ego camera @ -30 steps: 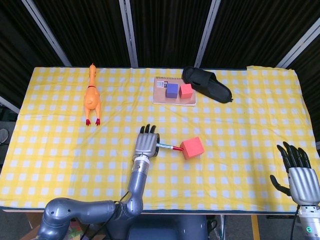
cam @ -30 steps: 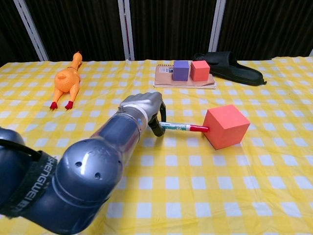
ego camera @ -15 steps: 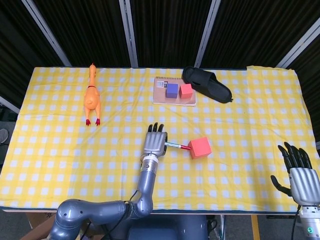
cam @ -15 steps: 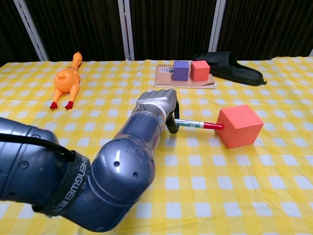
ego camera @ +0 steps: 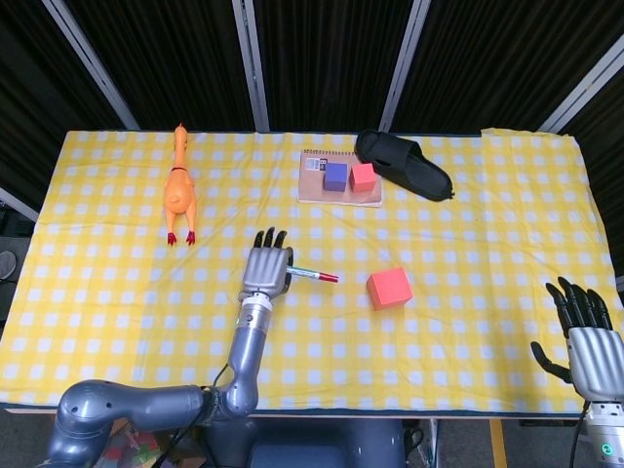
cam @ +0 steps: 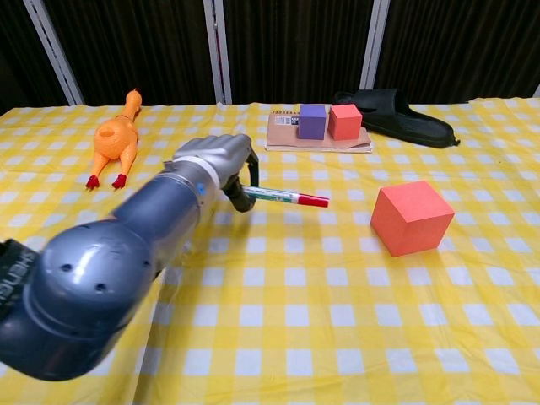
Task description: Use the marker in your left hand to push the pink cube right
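Tablecloth [ego camera: 117,292] yellow check | dark curtain [ego camera: 322,58] | left robot hand [ego camera: 267,270] grips marker [ego camera: 314,276]

We note a glossy blue-grey rounded left arm, tapering to a silver-backed left hand [ego camera: 267,269] with black fingers [ego camera: 260,238]. A black band with white lettering wraps the arm's near end. The right hand [ego camera: 589,345] matches: silver back, black fingers.
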Controlling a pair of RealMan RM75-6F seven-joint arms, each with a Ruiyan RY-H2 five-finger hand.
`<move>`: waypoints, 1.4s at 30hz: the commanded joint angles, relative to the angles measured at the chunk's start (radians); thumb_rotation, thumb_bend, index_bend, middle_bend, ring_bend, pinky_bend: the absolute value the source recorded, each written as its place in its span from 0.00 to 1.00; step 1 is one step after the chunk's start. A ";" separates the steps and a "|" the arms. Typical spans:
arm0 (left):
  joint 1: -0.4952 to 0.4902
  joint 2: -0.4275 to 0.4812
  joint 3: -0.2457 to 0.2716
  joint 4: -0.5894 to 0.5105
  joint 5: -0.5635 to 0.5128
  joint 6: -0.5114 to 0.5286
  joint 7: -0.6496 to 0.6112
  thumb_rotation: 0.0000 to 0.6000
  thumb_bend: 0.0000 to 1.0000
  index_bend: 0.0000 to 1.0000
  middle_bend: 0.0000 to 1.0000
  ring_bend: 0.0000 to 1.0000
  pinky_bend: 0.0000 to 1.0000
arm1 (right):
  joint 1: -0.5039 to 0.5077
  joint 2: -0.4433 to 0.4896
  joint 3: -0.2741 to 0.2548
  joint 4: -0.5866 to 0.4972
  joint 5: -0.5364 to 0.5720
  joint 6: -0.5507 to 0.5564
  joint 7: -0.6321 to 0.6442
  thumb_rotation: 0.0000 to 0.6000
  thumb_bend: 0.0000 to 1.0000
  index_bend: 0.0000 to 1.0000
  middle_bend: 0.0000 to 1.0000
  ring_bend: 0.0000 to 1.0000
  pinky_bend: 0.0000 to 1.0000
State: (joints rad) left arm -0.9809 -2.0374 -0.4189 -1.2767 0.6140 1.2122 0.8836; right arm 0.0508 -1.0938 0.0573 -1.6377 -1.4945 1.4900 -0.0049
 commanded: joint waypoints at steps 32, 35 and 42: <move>0.372 0.533 0.275 -0.295 0.084 -0.038 -0.231 1.00 0.24 0.36 0.03 0.00 0.06 | 0.004 -0.008 0.003 -0.008 0.011 -0.012 -0.020 1.00 0.38 0.00 0.00 0.00 0.00; 0.381 0.550 0.274 -0.311 0.097 -0.038 -0.254 1.00 0.23 0.33 0.03 0.00 0.06 | 0.004 -0.007 0.002 -0.009 0.011 -0.013 -0.020 1.00 0.38 0.00 0.00 0.00 0.00; 0.436 0.620 0.260 -0.380 0.204 0.005 -0.393 1.00 0.19 0.17 0.02 0.00 0.05 | 0.005 -0.003 -0.001 -0.008 0.010 -0.019 -0.020 1.00 0.38 0.00 0.00 0.00 0.00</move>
State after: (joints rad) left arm -0.5710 -1.4488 -0.1542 -1.6283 0.7664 1.1948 0.5435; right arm 0.0554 -1.0972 0.0566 -1.6461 -1.4839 1.4710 -0.0251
